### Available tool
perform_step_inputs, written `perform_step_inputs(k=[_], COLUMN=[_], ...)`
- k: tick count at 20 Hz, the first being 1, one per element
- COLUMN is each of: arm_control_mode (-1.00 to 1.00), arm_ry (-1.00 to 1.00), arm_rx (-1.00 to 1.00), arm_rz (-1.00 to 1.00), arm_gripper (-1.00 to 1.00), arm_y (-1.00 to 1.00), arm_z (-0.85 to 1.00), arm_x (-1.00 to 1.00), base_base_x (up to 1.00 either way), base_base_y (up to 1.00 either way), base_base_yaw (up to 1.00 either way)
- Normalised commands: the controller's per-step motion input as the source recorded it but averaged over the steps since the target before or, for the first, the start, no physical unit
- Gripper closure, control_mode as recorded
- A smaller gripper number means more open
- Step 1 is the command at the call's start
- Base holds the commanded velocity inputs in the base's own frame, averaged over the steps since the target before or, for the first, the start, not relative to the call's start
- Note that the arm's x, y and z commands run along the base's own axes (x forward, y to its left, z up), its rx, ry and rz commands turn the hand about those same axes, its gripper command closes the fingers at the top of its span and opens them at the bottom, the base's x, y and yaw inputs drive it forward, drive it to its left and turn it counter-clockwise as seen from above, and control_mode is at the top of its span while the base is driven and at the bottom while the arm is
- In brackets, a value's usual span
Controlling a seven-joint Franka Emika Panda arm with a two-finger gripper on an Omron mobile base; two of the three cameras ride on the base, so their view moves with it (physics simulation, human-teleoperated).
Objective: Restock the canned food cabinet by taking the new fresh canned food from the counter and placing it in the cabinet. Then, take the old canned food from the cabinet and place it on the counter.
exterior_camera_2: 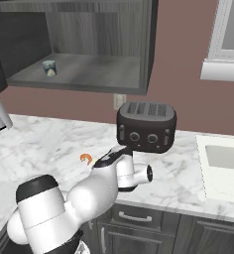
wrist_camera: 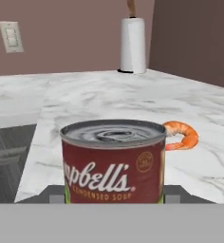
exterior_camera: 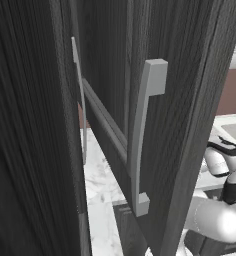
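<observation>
Soup can (wrist_camera: 113, 161) bottom cut off; small can (exterior_camera_2: 49, 67) label unreadable.

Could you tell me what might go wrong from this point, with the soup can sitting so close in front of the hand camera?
1. The shrimp lies just behind the soup can on the counter, so any push forward could knock it away.
2. The toaster stands beside the arm below the open cabinet; a straight lift may clip it.
3. The old can sits on the shelf, so the two could be mixed up.
</observation>
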Motion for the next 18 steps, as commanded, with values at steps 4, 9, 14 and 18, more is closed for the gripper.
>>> perform_step_inputs(k=[4, 9, 14, 18], arm_control_mode=[-1.00, -1.00, -1.00, -1.00], arm_ry=[-0.12, -0.11, -0.09, -0.07], arm_rx=[0.00, 0.00, 0.00, 0.00], arm_rz=[0.00, 0.00, 0.00, 0.00], arm_gripper=[1.00, 1.00, 1.00, 1.00], arm_y=[0.00, 0.00, 0.00, -0.01], arm_z=[-0.15, -0.18, -0.24, -0.20], arm_x=[0.23, 0.29, 0.26, 0.17], base_base_x=[0.00, 0.00, 0.00, 0.00], base_base_y=[0.00, 0.00, 0.00, 0.00], base_base_yaw=[0.00, 0.00, 0.00, 0.00])
